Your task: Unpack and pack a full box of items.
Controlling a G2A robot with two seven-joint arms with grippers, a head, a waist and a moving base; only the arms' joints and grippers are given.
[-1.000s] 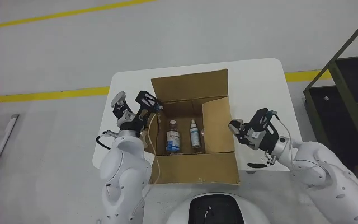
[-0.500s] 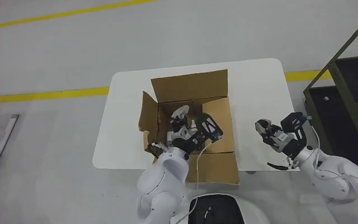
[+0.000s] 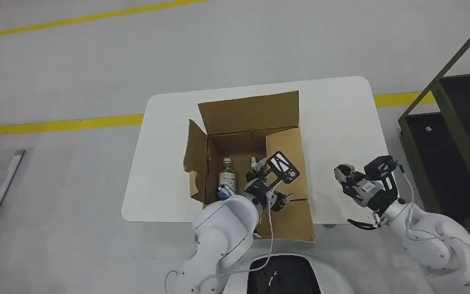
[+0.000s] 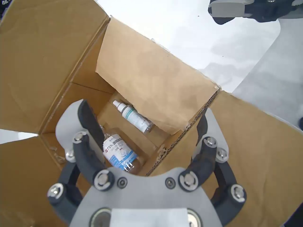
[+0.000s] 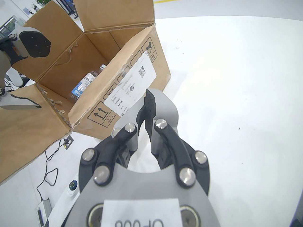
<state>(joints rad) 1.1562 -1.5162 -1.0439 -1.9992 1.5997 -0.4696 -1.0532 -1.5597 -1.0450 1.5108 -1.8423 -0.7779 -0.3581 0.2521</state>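
Observation:
An open cardboard box (image 3: pixel 250 114) stands mid-table on the white table (image 3: pixel 338 117). Two bottles lie on its floor: a large clear bottle with a blue label (image 3: pixel 226 175) (image 4: pixel 118 152) (image 5: pixel 84 83) and a small spray bottle (image 4: pixel 132 116) (image 3: pixel 254 163). My left gripper (image 3: pixel 282 184) (image 4: pixel 144 124) hangs open above the box's near right corner, empty, its fingers (image 5: pixel 33 43) spread over the opening. My right gripper (image 3: pixel 349 181) (image 5: pixel 147 106) is shut and empty, over bare table to the right of the box (image 5: pixel 153 45).
The box's flaps (image 4: pixel 153 81) stand out on all sides, the right one folded partly inward over the spray bottle. A dark green rack (image 3: pixel 440 110) stands beyond the table's right edge. Cables and a power unit (image 5: pixel 49 173) lie on the floor below the near edge.
My left gripper swung from the box's left flap across to above its near right corner. My right gripper drew back to the right, away from the box.

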